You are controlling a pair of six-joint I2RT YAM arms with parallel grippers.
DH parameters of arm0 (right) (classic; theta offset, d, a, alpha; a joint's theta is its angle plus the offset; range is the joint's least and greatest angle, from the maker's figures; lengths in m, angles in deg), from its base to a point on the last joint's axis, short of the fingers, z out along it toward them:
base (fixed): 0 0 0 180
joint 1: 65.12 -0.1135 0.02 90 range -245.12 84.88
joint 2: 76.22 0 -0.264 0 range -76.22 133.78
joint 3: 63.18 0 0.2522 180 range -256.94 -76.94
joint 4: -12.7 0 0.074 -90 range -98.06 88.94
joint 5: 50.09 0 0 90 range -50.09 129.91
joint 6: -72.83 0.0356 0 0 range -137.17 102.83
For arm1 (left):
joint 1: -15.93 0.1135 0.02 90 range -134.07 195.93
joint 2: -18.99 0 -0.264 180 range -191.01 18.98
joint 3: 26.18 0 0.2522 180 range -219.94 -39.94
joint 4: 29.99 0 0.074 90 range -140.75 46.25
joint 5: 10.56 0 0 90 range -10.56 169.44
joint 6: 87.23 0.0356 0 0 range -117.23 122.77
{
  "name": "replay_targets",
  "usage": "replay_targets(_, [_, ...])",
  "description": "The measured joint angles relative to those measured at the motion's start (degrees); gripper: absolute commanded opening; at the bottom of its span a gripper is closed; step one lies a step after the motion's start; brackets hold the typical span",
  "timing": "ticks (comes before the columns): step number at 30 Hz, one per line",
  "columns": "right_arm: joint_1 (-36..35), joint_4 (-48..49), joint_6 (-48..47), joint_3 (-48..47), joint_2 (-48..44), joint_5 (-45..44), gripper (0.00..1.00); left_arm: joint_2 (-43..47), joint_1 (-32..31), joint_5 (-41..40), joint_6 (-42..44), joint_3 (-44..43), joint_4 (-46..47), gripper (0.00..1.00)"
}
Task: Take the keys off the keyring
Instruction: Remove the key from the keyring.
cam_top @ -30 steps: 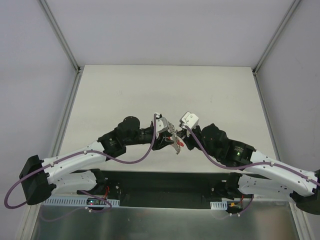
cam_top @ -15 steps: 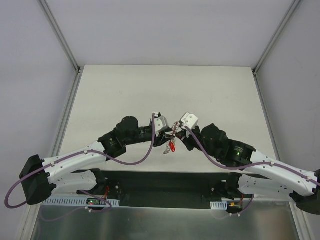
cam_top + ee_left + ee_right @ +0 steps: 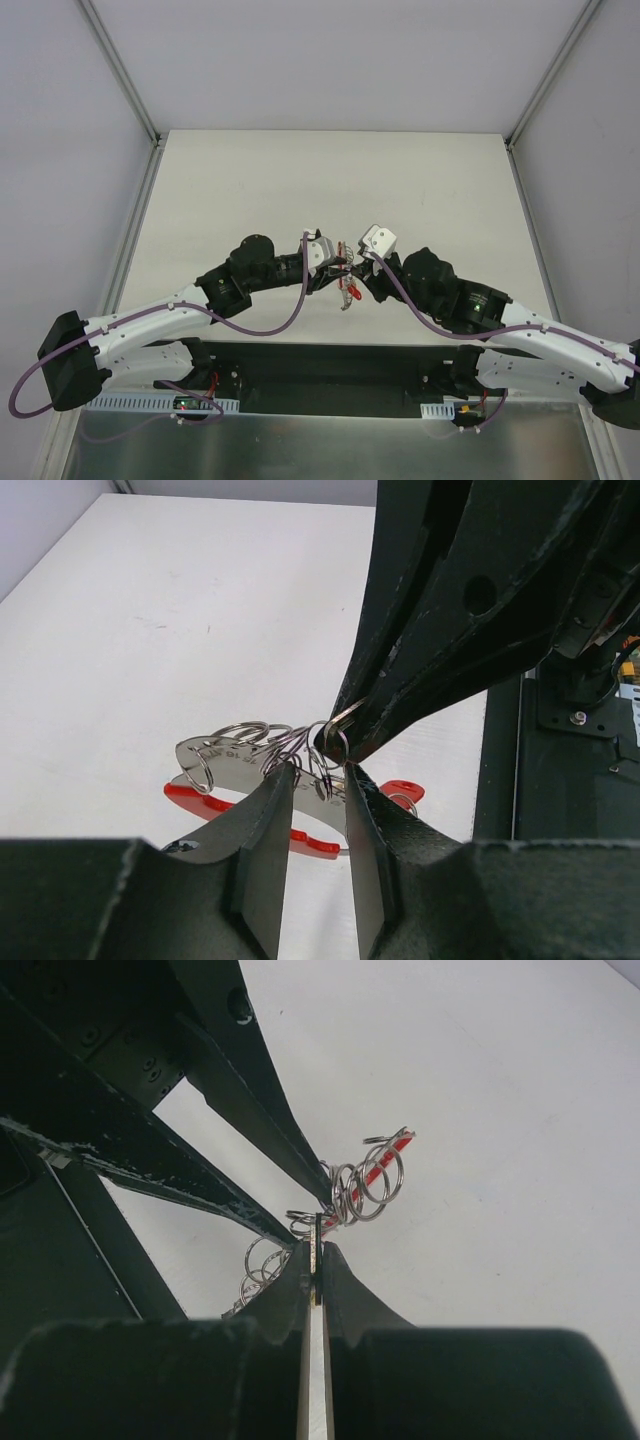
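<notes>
My fingers (image 3: 265,850) are matte black, scuffed pale along the edges. The keyring (image 3: 250,732) — silvery wire coils — carries a red plastic piece (image 3: 195,793) and a pale grey tag (image 3: 225,765) with tiny dark lettering; the table (image 3: 150,630) is off-white.

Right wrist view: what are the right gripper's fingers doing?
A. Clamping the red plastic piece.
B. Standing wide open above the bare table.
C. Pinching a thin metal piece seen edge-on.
C: the right gripper has its fingers pressed together on a thin brassy key seen edge-on; the red plastic piece lies beyond them.
</notes>
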Motion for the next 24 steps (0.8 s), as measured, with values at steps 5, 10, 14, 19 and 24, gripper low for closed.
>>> replay_targets(5, [0.0,0.0,0.15,0.0,-0.17,0.68,0.01,-0.07,0.0,-0.02,0.17,0.0,0.0,0.23])
replay_targets(10, [0.0,-0.02,0.61,0.0,-0.59,0.85,0.01,-0.33,0.0,-0.02,0.39,0.0,0.0,0.24])
replay_targets(14, [0.0,-0.5,0.85,0.02,-1.03,0.85,0.01,-0.92,0.0,-0.02,0.61,-0.02,0.02,0.06])
replay_targets(19, [0.0,-0.98,0.98,0.11,-1.16,1.01,0.01,-0.98,-0.02,0.09,1.38,-0.02,0.04,0.0])
replay_targets(24, [0.0,-0.83,0.7,0.55,-1.46,0.09,0.01,-0.81,-0.02,0.5,1.44,-0.02,-0.09,0.0])
